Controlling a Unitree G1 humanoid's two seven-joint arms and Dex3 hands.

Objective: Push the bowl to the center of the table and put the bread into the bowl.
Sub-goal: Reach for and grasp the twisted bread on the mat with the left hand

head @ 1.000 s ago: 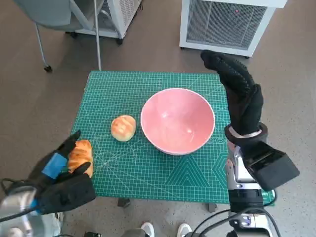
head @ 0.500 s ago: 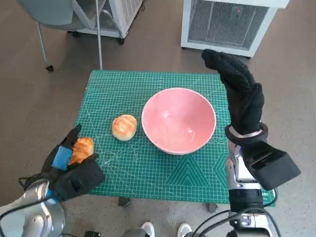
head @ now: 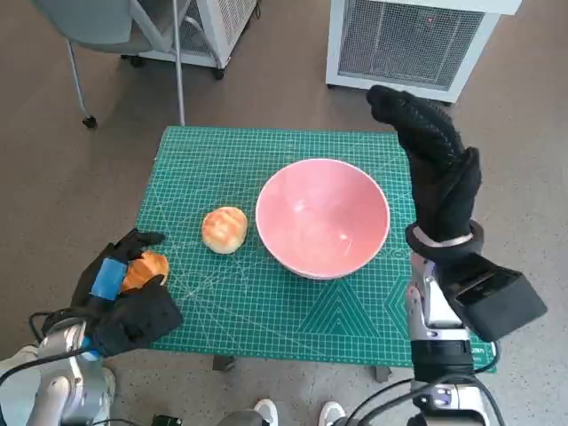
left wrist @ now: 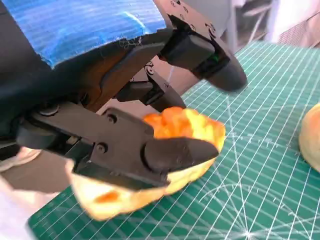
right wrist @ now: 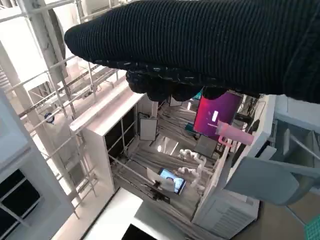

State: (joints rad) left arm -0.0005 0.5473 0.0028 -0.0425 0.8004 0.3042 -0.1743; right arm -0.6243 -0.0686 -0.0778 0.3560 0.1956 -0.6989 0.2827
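Fingers (left wrist: 175, 152) of left hand (head: 120, 297) are clamping a bread roll (left wrist: 165, 160) at lower left, right hand (head: 435, 173) is hovering spread and empty, pink bowl (head: 322, 217) is sitting near center, breads apparently not in yet.

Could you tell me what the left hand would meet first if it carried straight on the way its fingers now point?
Probably the round bun: the left hand, holding the bread roll, points across the green mat toward it, with the pink bowl just beyond. If the hand is raised, it may pass over the bun.
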